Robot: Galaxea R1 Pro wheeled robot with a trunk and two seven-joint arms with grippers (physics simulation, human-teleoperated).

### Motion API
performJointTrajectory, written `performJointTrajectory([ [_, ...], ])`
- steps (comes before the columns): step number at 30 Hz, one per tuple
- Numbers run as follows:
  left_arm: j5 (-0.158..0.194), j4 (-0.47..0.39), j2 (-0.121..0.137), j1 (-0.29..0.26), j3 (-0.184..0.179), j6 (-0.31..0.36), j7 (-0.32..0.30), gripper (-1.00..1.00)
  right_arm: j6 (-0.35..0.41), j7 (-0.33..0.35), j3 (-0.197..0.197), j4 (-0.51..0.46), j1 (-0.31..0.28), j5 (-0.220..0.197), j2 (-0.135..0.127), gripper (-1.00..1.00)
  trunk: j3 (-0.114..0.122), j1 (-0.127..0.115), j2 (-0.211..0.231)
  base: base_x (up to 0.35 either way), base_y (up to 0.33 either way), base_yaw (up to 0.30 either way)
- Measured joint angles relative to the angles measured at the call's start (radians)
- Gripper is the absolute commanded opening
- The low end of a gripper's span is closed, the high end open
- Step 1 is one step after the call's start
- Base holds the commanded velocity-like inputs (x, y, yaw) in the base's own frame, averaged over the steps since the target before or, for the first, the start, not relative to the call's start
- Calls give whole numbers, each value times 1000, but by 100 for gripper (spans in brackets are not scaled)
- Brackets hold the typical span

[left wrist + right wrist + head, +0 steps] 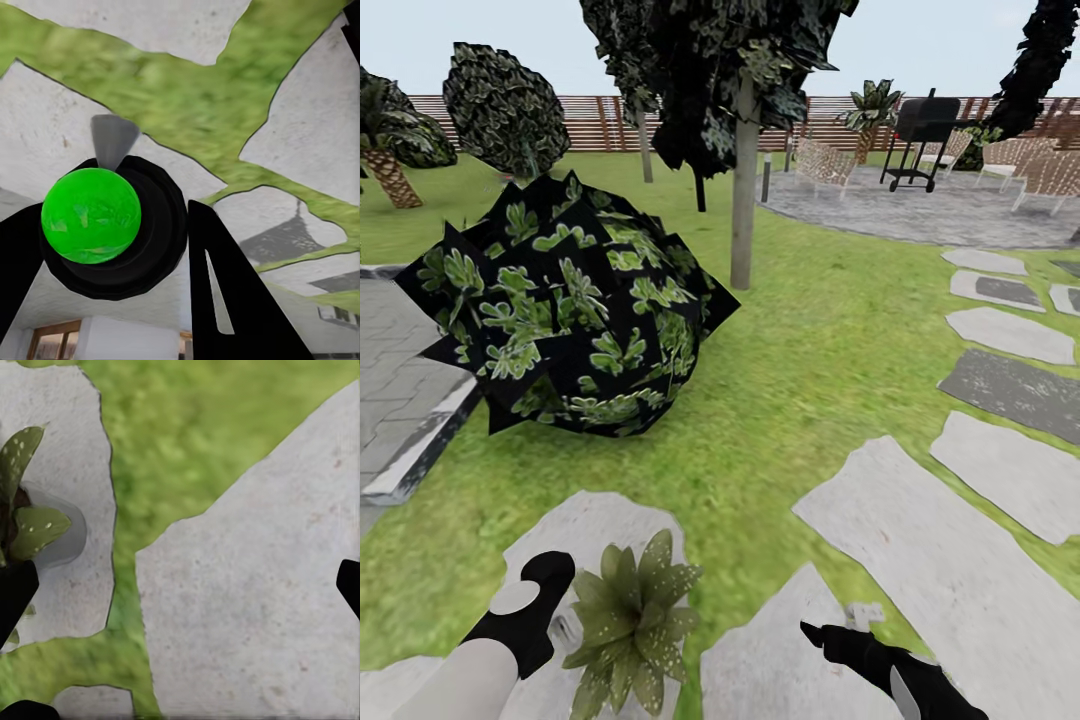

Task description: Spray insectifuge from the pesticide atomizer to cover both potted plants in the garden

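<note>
A plant point(630, 620) is seen on a near stone point(595, 530), just right of the left pincer point(540, 600), which is closed on the atomizer point(112, 217). The right pincer point(835, 638), over a stone at the near right, is held open. Lawn point(800, 340) lies beyond.

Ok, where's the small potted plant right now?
In the head view the potted plant sits low and left of centre on a grey stepping stone, beside the left gripper.
</note>
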Motion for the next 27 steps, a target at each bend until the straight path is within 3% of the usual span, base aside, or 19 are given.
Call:
performJointTrajectory([
  [18, 1, -11, 0, -3, 3, -1, 2, -100, 0, 0, 0, -1, 0, 0, 0, 100, 0, 0, 0, -13, 10, -130],
  [22, -1, -88, 3, -3, 3, -1, 1, -100, 0, 0, 0, -1, 0, 0, 0, 100, 0, 0, 0, 0, 0, -1],
  [27, 0, -110, 2, -3, 4, 0, 1, -100, 0, 0, 0, 0, 0, 0, 0, 100, 0, 0, 0, 0, 28, 0],
])
